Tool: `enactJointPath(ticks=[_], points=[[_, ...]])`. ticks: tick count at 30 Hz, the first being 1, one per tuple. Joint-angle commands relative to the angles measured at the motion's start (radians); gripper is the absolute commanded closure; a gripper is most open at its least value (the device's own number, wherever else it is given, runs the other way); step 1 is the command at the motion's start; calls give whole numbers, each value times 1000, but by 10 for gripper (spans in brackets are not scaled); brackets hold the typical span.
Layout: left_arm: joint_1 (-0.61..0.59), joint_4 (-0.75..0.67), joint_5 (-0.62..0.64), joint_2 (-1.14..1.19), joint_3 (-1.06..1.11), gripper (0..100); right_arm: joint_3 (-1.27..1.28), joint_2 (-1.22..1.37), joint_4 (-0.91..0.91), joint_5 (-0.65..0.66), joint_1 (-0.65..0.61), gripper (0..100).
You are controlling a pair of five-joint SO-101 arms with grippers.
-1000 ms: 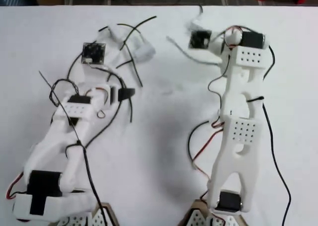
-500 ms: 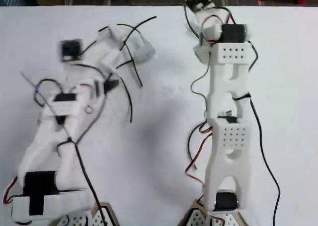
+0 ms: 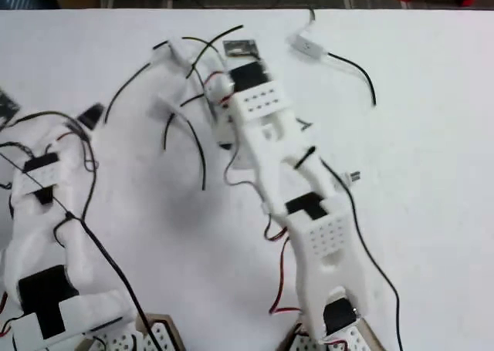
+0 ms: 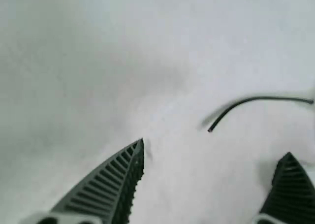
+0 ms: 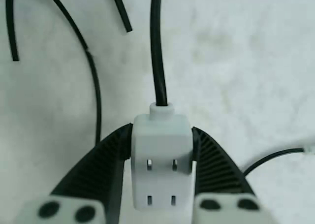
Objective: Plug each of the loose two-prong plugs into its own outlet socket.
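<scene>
My right gripper (image 5: pixel 161 131) is shut on a white outlet socket (image 5: pixel 161 160) with two pairs of slots; its black cord (image 5: pixel 156 47) runs straight away from the fingers. In the high view that gripper (image 3: pixel 218 85) sits among a tangle of black cords (image 3: pixel 193 139) and small white pieces (image 3: pixel 166 54) at the table's back centre. Another white plug piece (image 3: pixel 307 46) with a black cord (image 3: pixel 356 69) lies apart at the back right. My left gripper (image 4: pixel 214 150) stands open over bare table with a cord end (image 4: pixel 211 128) just beyond it; it is at the far left (image 3: pixel 89 118).
The white table (image 3: pixel 432 173) ends at its back edge (image 3: pixel 386 10), close behind the cords. Both arms trail red and black wires over the surface. Bare room lies at the right and in the front middle.
The right arm has swung from the back right over to the cord tangle at back centre. A corded white piece now lies at the back right. The left arm has swung away to the left edge.
</scene>
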Motion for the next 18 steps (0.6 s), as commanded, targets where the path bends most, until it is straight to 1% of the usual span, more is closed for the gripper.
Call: enactJointPath(ticks=[1,5,8,11,14,18], points=[[-31,-38,26,-4,-40,611,0,-77,-1,-235,-124,936],[-31,-40,26,-4,-40,612,5,-65,-31,-440,-229,935],[-31,-40,26,-4,-40,612,5,-7,-62,-614,-295,934],[-31,-40,26,-4,-40,612,5,90,-117,-760,-349,896],[-33,-40,26,-4,-40,612,-3,203,-166,-835,-371,854],[-33,-40,26,-4,-40,612,-14,311,-193,-850,-375,823]])
